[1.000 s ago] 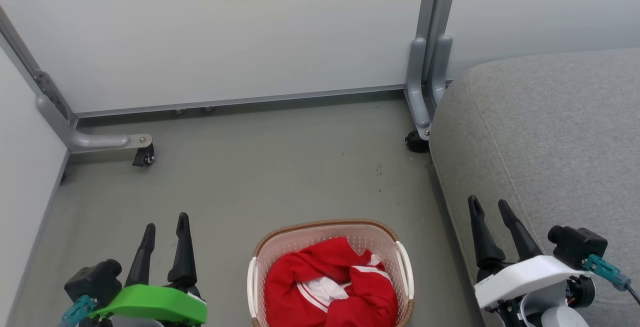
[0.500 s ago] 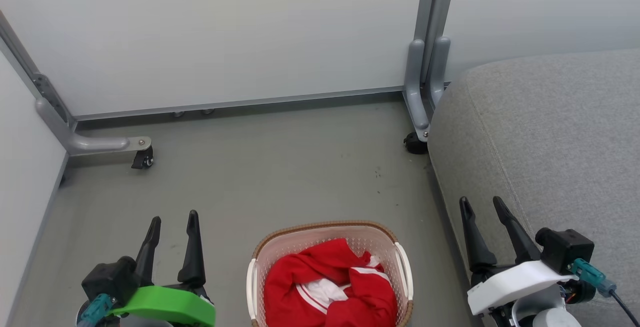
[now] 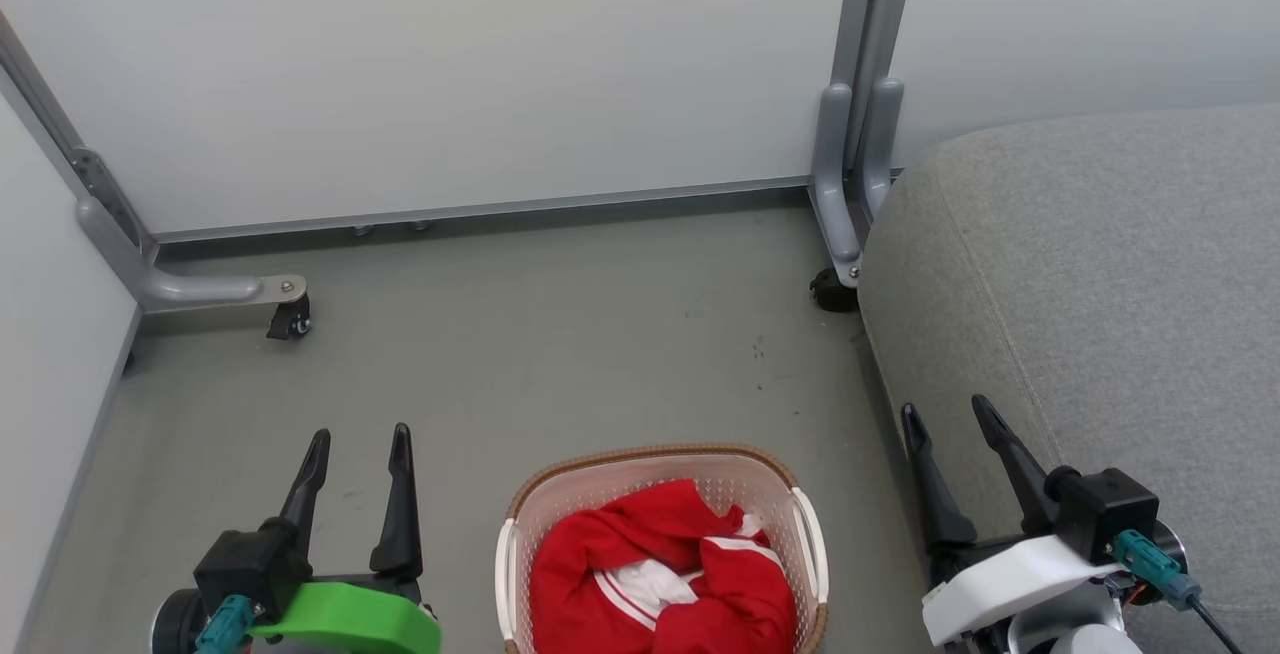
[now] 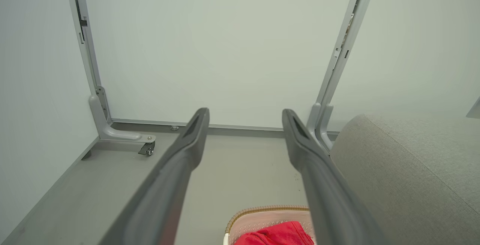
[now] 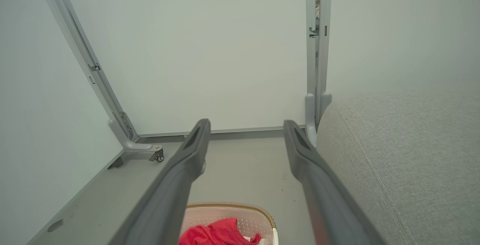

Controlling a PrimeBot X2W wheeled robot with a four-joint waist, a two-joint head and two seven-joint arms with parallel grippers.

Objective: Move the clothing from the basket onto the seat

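1. Head view: the back and left are closed off by pale partition panels, whose metal frame feet reach out onto the floor.
2. The grey floor is left open between the panels, the seat and the basket.
3. The seat is placed on the right, its rounded edge dropping to the floor; a strip of floor is left between it and the basket.
4. The basket is set on the floor at bottom centre, between the grippers. Its white handles are shown in the head view, while its far rim is caught in the wrist views.
5. The clothing is heaped inside the basket.
6. The left gripper is held spread wide and empty over bare floor. The right gripper is likewise spread and empty by the seat's edge; contact cannot be told.
7. One castor is seen under the left foot. The posts are followed far higher in the wrist views.
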